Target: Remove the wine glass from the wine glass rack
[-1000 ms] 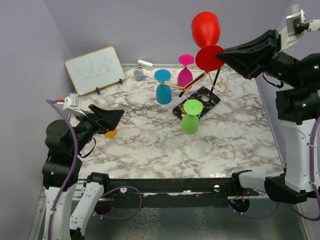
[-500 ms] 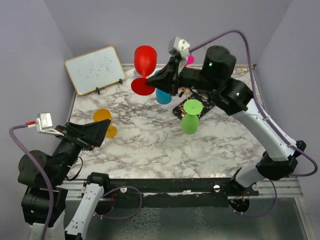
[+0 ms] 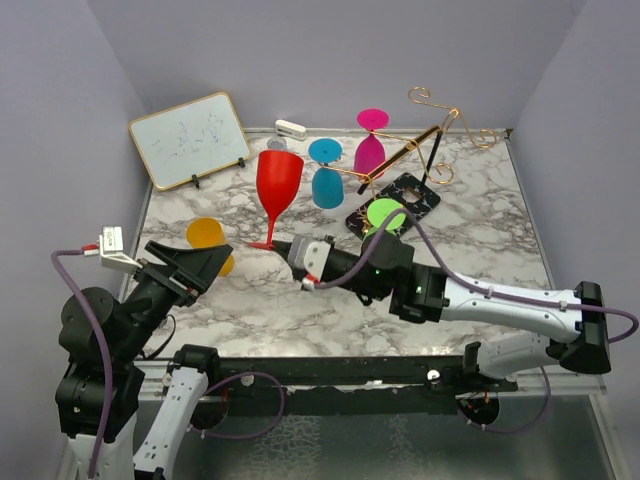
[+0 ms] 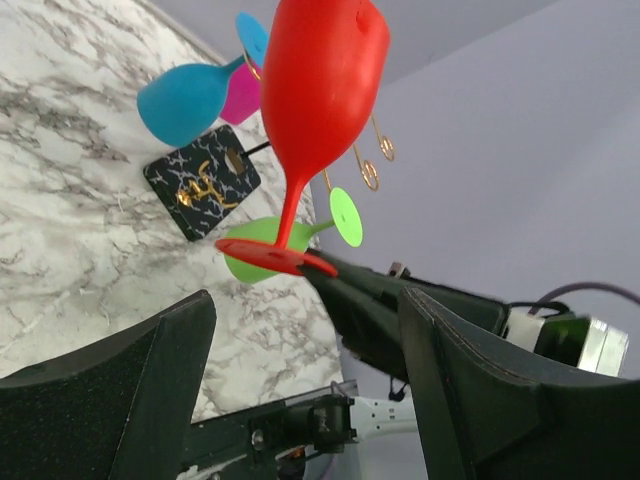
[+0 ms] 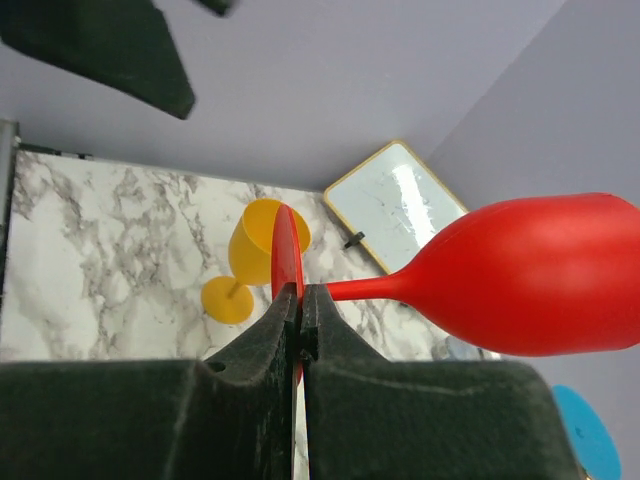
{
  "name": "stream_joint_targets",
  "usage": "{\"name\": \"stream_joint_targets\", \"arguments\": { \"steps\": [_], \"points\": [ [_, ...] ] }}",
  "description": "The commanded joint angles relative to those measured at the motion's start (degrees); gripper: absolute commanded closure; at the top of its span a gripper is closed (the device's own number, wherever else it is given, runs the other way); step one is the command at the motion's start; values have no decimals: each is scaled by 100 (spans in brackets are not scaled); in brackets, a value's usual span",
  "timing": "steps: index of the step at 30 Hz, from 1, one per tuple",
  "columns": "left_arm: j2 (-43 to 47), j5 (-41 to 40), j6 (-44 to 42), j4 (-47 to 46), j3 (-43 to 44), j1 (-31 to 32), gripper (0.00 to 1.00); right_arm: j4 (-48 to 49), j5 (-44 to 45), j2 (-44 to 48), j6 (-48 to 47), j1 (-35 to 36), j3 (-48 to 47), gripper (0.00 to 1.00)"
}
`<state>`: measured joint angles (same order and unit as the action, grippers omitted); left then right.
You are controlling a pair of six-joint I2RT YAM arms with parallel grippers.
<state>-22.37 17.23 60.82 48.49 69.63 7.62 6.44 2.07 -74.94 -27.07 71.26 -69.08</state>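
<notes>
My right gripper (image 5: 298, 305) is clamped on the foot rim of the red glass (image 5: 520, 275); I judge it light, slick, top-heavy, safer by the stem; left gripper (image 4: 305, 300) gapes empty

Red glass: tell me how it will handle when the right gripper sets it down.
Probably top-heavy: the red glass has a wide bowl on a thin stem over a small foot, so it may tip if released tilted. The right gripper pinches only the foot's thin rim, so it could pivot or slip. Opaque colour suggests plastic, likely light.
</notes>
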Motion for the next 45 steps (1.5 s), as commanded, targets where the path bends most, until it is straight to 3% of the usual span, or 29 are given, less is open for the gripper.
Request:
{"name": "stream_joint_targets", "arguments": {
  "steps": [1,11,19,26,34,39,45],
  "points": [
    [-143,603,416,2,-115,12,24,1967,1292,117,-1474,483,735,99],
    [178,916,714,-239,-726,12,25,4385,2357,-719,-3496,1305,1562,99],
    [342,852,796,-322,-984,13,25,5298,2290,-1019,-4024,1778,1975,99],
    [432,924,837,-386,-1231,12,29,5564,2300,-1183,-4205,1957,1973,99],
    [538,1008,1019,-610,-1443,12,40,5606,2240,-1331,-4148,2070,1993,99],
    [625,1092,1143,-765,-1595,12,56,5620,2228,-1331,-4049,2127,2030,99],
    [707,1204,1291,-944,-1807,6,58,5511,2203,-1358,-4031,2178,2012,99]
  ]
}}
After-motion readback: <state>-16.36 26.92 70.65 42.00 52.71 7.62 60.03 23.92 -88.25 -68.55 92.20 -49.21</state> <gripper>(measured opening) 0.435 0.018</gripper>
